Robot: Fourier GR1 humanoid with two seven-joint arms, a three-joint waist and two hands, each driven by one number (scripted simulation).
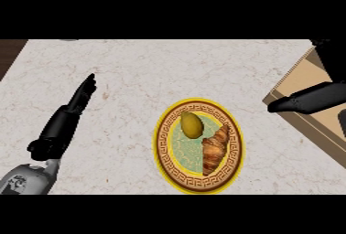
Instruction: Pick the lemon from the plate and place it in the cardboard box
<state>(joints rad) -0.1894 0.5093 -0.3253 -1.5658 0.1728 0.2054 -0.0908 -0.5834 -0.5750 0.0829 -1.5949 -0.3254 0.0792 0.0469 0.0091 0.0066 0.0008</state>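
While both open hands hold nothing, the lemon (191, 124) lies on the plate (167, 157) beside a croissant (215, 151): likely light, firm, smooth-skinned, best grasped across its middle.

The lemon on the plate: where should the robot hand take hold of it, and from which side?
Probably across the narrow middle of the lemon, coming from above. It lies lengthwise on the plate, so its short width suits the fingers. The croissant lies close at its lower right, so the upper left is freer. The right robot hand is nearest.
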